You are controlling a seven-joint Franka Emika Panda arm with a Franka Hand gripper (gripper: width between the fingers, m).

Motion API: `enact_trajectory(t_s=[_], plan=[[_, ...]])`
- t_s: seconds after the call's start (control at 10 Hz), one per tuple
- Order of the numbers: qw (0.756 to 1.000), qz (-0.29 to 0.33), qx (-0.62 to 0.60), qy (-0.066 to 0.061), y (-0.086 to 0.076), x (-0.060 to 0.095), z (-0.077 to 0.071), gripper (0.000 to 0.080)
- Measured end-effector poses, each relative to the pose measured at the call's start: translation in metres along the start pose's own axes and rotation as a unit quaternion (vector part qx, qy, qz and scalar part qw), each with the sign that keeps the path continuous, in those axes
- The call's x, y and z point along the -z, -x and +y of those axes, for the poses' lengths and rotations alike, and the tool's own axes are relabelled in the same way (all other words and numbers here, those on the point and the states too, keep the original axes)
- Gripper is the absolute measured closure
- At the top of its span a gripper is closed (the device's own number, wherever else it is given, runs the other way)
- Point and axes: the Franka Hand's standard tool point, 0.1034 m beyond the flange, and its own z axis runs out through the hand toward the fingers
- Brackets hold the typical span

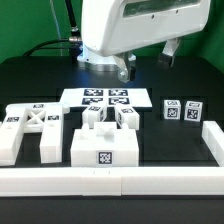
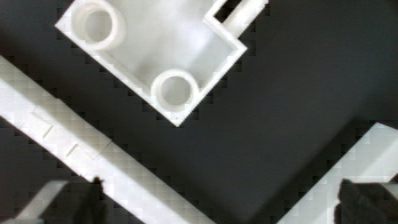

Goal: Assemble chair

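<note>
The chair's white parts lie loose on the black table. An X-braced panel (image 1: 35, 125) is at the exterior view's left. The seat slab (image 1: 105, 150), with a tag on its front, lies in the middle, and two small blocks (image 1: 96, 118) (image 1: 127, 117) sit behind it. Two tagged leg blocks (image 1: 172, 110) (image 1: 192, 112) stand at the right. My gripper (image 1: 148, 60) hangs open above the front right of the table, holding nothing. In the wrist view a white part with two round holes (image 2: 151, 55) lies ahead of the open gripper (image 2: 210, 205); nothing is between the dark fingertips (image 2: 54, 200).
The marker board (image 1: 105, 98) lies flat behind the parts. A long white border rail (image 1: 110, 182) runs along the front and another (image 1: 212, 140) up the right side. In the wrist view two rails (image 2: 71, 140) (image 2: 365, 160) slant in toward each other.
</note>
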Motion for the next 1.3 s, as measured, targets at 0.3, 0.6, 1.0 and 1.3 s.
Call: enact_trajectory(t_s=[0.3,0.6,1.0,1.3], plan=[[1.000,0.000,-0.001,0.000,0.000,0.000,0.000,0.0149],[1.000,0.006,-0.016,0.000,0.000,-0.002,0.000,0.0149],[0.997,0.066,-0.018,0.024,0.015,-0.041,0.010,0.0149],[0.997,0.063,-0.026,0.021,0.015,-0.042,0.009,0.0149]])
